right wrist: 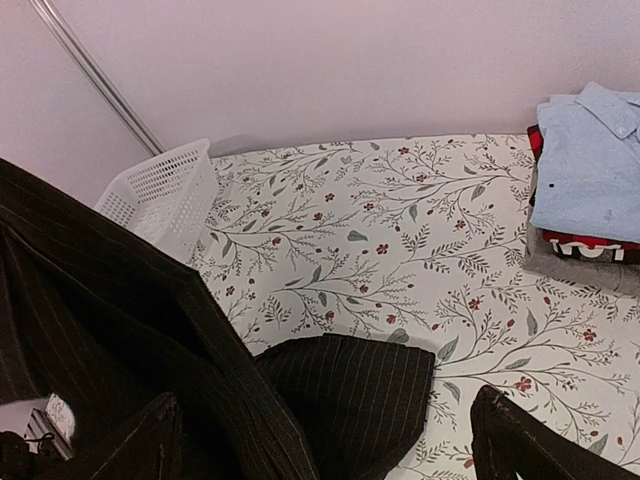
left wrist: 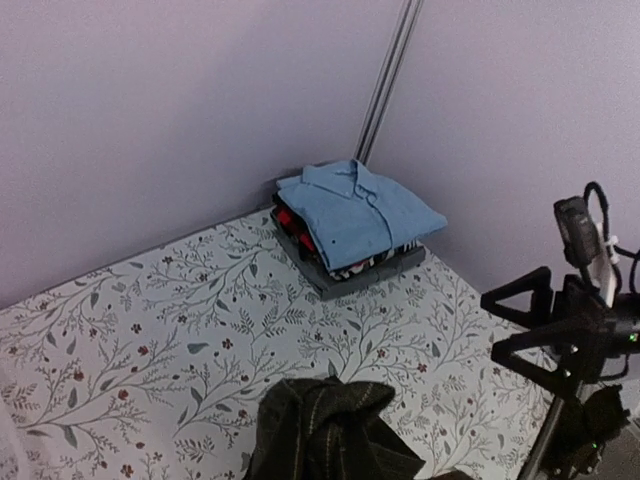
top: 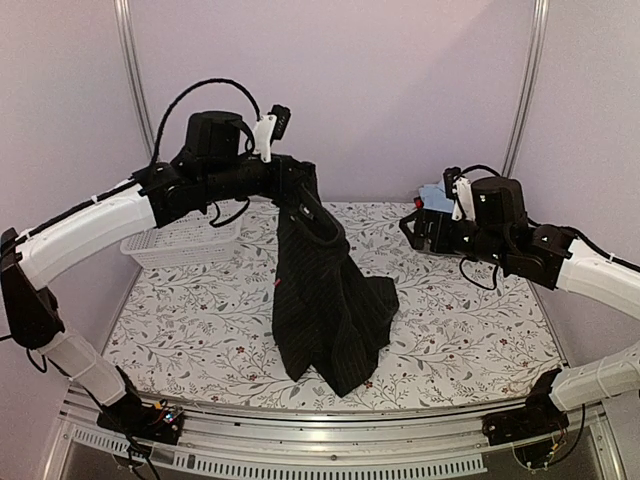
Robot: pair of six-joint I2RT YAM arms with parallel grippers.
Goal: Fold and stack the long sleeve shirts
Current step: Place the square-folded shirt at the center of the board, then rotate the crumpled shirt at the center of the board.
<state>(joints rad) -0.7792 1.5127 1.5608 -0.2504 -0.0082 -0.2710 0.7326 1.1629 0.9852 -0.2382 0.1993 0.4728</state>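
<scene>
The white mesh basket (top: pixel 180 243) sits at the far left of the table (top: pixel 190 335). In the middle, the left gripper (top: pixel 303 170) is clamped tight on the top of the black pinstriped shirt (top: pixel 325 310), which hangs bunched with its lower end pooled on the table. To the right, the right gripper (top: pixel 415 228) hovers with jaws spread wide, holding nothing. In the far right corner, the light blue shirt (left wrist: pixel 355 210) lies folded on a stack (left wrist: pixel 345 268). The step in hand looks like opening out the black shirt; next, the right gripper probably needs to catch a free shoulder or edge
</scene>
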